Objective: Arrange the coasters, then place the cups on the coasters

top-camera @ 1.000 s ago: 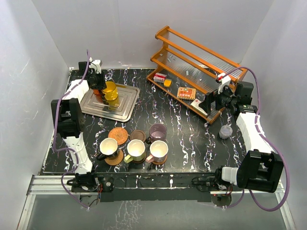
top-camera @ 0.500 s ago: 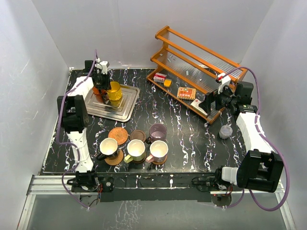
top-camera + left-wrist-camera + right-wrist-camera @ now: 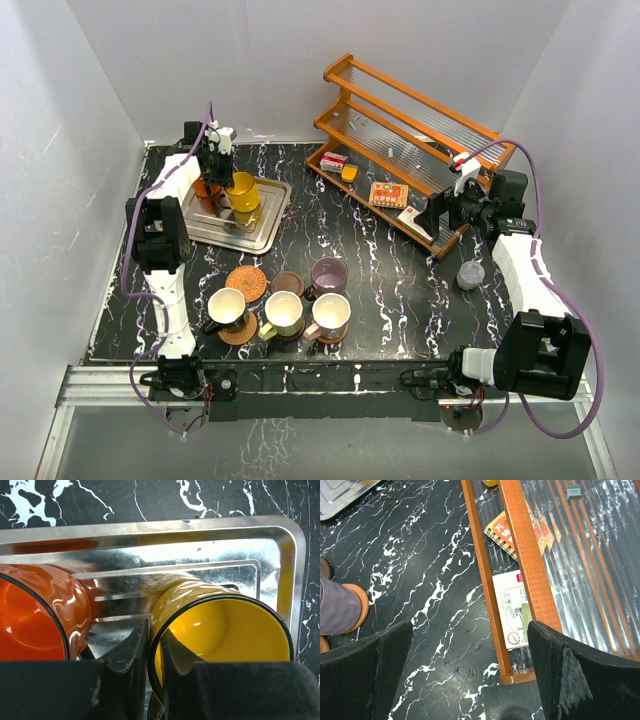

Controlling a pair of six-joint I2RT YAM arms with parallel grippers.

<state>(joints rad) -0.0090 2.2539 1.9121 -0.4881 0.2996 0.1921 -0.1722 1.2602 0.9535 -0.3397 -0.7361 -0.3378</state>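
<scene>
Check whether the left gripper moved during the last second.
Yes. The left gripper shifted right across the steel tray, toward its right rim, and now pinches the yellow mug at its rim.

The left arm and the right arm were built alike, with smooth white link shells joined by boxy black joint housings, each rising from a black base. A thin purple cable looped loosely beside each arm up to its wrist, where a small white camera block sat. The jaws were matte black. The right pair were broad and flat, one with a scuffed grey edge, and the left pair tapered to wedge-shaped tips.
</scene>
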